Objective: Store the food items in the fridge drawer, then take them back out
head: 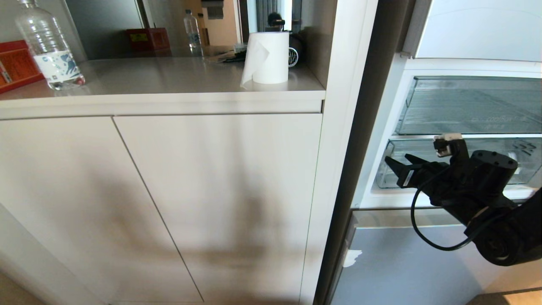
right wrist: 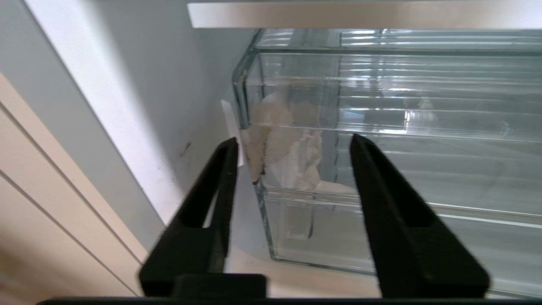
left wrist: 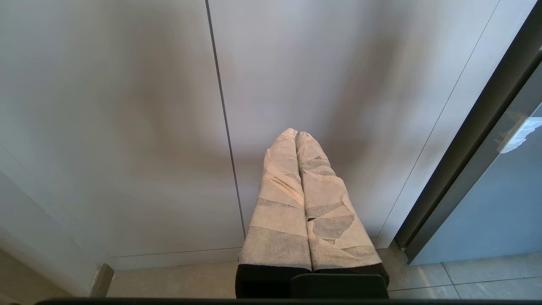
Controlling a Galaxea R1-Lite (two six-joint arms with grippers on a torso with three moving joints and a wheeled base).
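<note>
Right gripper (right wrist: pixel 292 144) level, fingers apart, empty, straddling fridge drawer (right wrist: pixel 381 127) corner, seemingly without contact.

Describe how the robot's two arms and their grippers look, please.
The right arm is matte black with rounded housings, a looping black cable and a small white connector block on top. The right gripper has two plain black tapered fingers. The left gripper has long fingers wrapped in whitish tape, patchy and worn, on a black base.
</note>
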